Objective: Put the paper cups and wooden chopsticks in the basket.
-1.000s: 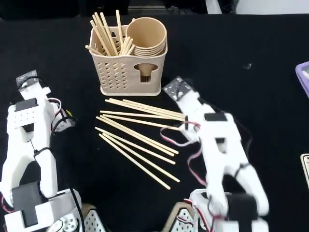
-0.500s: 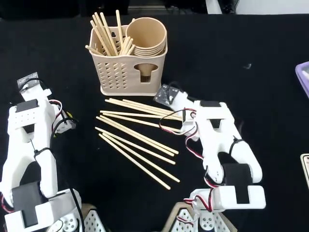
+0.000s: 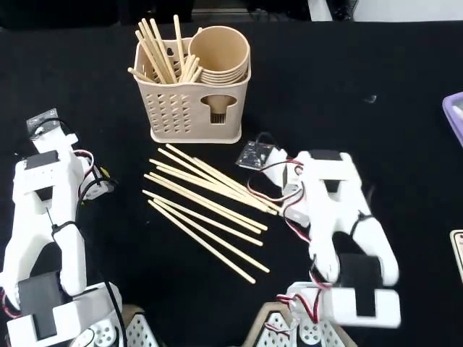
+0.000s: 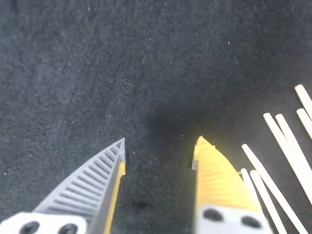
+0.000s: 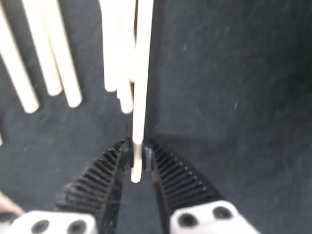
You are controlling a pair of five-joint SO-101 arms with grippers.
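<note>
High view: we see cups [image 3: 219, 50] in the basket [image 3: 192, 108], with loose chopsticks [image 3: 206, 210] just beside it.
Left wrist view: the left gripper [image 4: 158, 151] is partly open and empty.
Right wrist view: the right gripper [image 5: 138, 153] pinches one chopstick [image 5: 141, 73] at its end.
We judge the grasp made; next, let go of it on the table.

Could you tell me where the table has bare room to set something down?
Bare table lies right of the basket, and left of it beyond the left arm. Crowded in front of the basket: loose chopsticks, with the right hand gripping one.
</note>
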